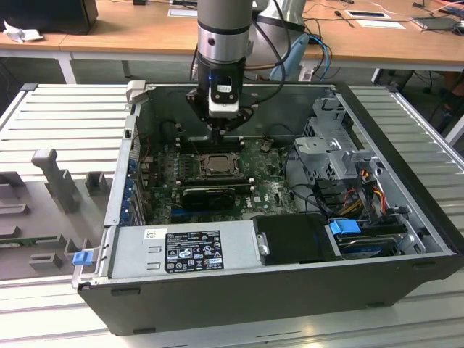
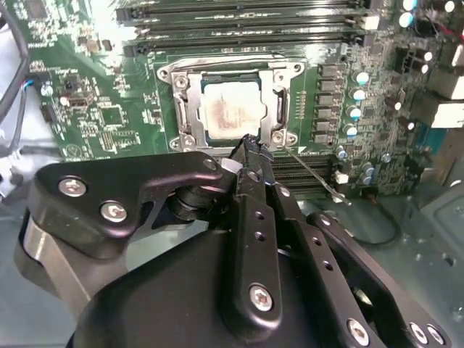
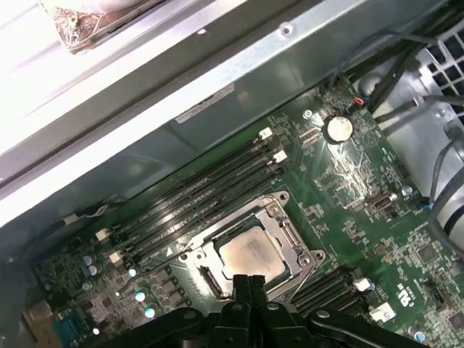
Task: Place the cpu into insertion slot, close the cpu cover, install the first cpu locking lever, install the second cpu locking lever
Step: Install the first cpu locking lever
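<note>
The cpu (image 2: 230,110) lies flat in the insertion slot (image 3: 209,278) on the green motherboard, its pale metal top showing through the window of the cpu cover (image 2: 279,109). The cover lies down over it. A thin locking lever rod (image 2: 315,175) sticks out loose from one socket corner. Another wire lever (image 2: 217,59) runs along the opposite side of the socket. My gripper (image 2: 250,145) is shut with nothing visible between its fingers, its tips just above the socket's edge beside the loose rod's base. In the exterior view the gripper (image 1: 223,130) hangs over the cpu (image 1: 215,164).
The open computer case (image 1: 239,304) lies on a slatted metal table. Long black memory slots (image 3: 196,192) run beside the socket. The power supply (image 1: 185,250), a black heatsink block (image 1: 209,196), the drive cage (image 1: 337,148) and cables (image 1: 362,196) stand around the board.
</note>
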Motion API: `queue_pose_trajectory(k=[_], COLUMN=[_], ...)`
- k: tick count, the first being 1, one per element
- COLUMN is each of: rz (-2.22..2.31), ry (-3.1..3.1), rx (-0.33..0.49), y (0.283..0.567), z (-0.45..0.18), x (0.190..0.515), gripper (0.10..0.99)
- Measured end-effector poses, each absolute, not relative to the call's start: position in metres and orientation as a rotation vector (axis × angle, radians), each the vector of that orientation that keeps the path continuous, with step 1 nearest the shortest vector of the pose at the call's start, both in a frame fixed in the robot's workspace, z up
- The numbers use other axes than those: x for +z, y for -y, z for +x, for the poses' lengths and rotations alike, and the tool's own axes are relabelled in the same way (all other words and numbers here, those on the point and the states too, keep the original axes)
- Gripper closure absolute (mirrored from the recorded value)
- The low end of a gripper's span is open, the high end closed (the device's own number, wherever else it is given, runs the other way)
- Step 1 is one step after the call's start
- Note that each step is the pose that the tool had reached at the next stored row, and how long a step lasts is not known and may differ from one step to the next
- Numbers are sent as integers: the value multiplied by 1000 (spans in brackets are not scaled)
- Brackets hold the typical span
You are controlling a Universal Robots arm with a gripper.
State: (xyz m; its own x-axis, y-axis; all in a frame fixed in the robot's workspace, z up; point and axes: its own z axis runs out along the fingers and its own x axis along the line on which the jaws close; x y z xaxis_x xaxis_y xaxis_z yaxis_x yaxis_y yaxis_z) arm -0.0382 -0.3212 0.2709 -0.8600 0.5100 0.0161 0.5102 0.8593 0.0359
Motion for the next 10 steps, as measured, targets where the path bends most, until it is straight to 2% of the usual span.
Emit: queue_pose_trajectory(k=[10], rz=[-550], ry=[3085], rx=[-61], y=[321], z=[-38], x=[271], gripper=[980])
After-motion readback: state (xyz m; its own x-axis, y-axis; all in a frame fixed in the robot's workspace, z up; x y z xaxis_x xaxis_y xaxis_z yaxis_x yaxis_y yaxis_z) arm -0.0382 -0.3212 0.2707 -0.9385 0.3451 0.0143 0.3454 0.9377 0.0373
